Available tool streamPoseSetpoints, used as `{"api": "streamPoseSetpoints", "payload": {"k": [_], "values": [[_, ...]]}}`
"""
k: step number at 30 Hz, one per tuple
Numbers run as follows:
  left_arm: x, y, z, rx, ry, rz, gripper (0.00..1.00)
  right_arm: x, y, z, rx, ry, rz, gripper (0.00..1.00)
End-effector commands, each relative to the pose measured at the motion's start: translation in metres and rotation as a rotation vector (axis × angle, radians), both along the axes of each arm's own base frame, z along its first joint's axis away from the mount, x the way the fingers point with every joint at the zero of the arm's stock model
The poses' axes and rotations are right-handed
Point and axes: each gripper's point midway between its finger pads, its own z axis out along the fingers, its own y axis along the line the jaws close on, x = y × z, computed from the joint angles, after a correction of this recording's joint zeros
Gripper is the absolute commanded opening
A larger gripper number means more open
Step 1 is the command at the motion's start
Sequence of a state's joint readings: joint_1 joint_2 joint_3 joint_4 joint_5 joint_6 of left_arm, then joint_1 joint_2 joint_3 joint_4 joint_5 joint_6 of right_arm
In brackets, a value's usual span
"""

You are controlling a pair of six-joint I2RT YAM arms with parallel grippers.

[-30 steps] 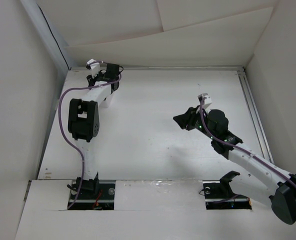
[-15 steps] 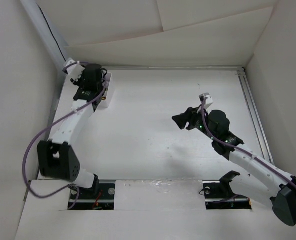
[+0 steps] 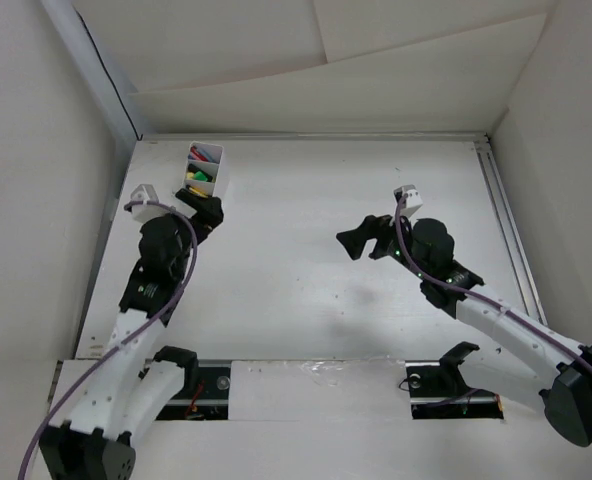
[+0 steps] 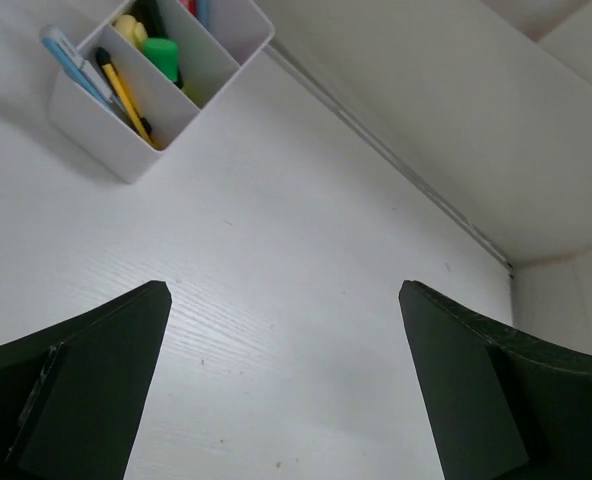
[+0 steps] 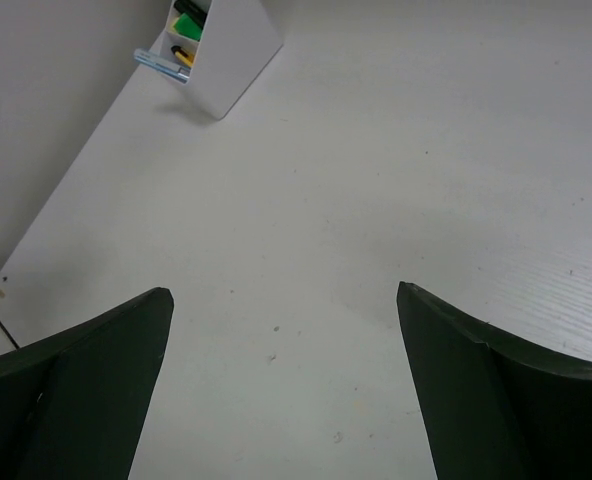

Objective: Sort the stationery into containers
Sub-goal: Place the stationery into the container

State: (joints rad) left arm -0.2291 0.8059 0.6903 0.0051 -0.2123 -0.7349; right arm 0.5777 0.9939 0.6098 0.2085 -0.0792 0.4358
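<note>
While left gripper (image 4: 284, 290) and right gripper (image 5: 283, 292) gape, the white box (image 4: 91, 128) holds coloured pens (image 4: 124, 95).

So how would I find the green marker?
Look to the far left corner of the table, where a small white box stands. In its middle compartment sits the green marker: short, chunky and bright green, next to a thin yellow-and-black pen and a pale yellow marker.

White wood-grain table (image 3: 306, 200) — boxed in by white panels (image 3: 376, 90) — metal rail (image 3: 509, 230) along right edge.
</note>
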Motion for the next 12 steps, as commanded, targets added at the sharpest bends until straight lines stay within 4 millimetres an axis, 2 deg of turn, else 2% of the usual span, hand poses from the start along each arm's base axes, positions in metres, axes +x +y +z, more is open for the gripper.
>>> {"api": "streamPoseSetpoints", "payload": {"k": [1, 2, 6, 10, 11, 12], "values": [[-0.032, -0.012, 0.026, -0.011, -0.096, -0.118, 0.99, -0.001, 0.010, 0.030, 0.000, -0.092, 0.058, 1.00], [-0.046, -0.011, 0.035, -0.012, -0.141, -0.128, 0.99, -0.003, 0.012, 0.030, 0.002, -0.091, 0.071, 1.00], [-0.073, -0.012, 0.051, -0.006, -0.217, -0.176, 0.99, -0.008, 0.015, 0.033, -0.012, -0.117, 0.106, 1.00], [-0.084, -0.013, 0.044, 0.009, -0.197, -0.205, 0.99, -0.017, 0.019, 0.052, -0.015, -0.170, 0.149, 1.00], [-0.085, -0.016, 0.044, 0.007, -0.197, -0.220, 0.99, -0.017, 0.015, 0.046, -0.031, -0.147, 0.133, 1.00], [-0.086, -0.022, 0.041, 0.002, -0.194, -0.255, 0.99, -0.015, 0.014, 0.050, -0.027, -0.143, 0.104, 1.00]]}}
